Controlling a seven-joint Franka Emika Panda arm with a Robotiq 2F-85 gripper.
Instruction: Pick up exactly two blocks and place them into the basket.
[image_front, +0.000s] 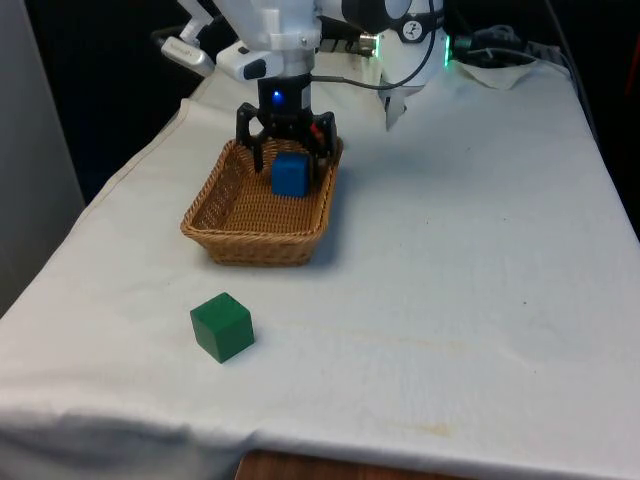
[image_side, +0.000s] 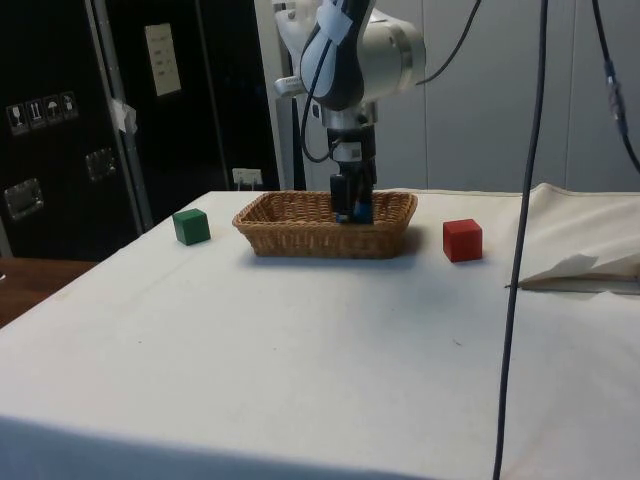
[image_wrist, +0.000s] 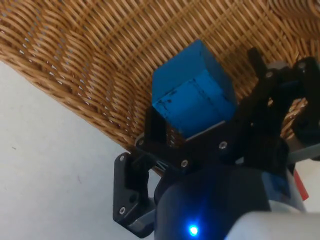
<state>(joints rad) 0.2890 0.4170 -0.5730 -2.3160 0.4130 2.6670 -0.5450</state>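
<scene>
Over the far end of the wicker basket (image_front: 232, 215), the black gripper (image_front: 287, 152) is hanging with its fingers spread wide, and the blue block (image_front: 291, 174) is sitting between them without either finger (image_front: 256, 150) visibly pressing on it. From the wrist camera, the blue block (image_wrist: 195, 90) is lying tilted against the woven inside of the basket (image_wrist: 85, 50), close to one finger (image_wrist: 157, 131). From the side, the gripper (image_side: 352, 205) is reaching down inside the basket (image_side: 290, 230) near its middle, and the block is showing as a small patch of blue at the fingertips. Outside the basket, the green block (image_front: 222, 326) is resting on the white cloth of the desk (image_front: 450, 260), nearer the camera in the front view and well apart from the wicker. In the side view, the green block (image_side: 191, 226) is lying beyond one end of the basket, while a red block (image_side: 462, 240) is standing just beyond the other end
</scene>
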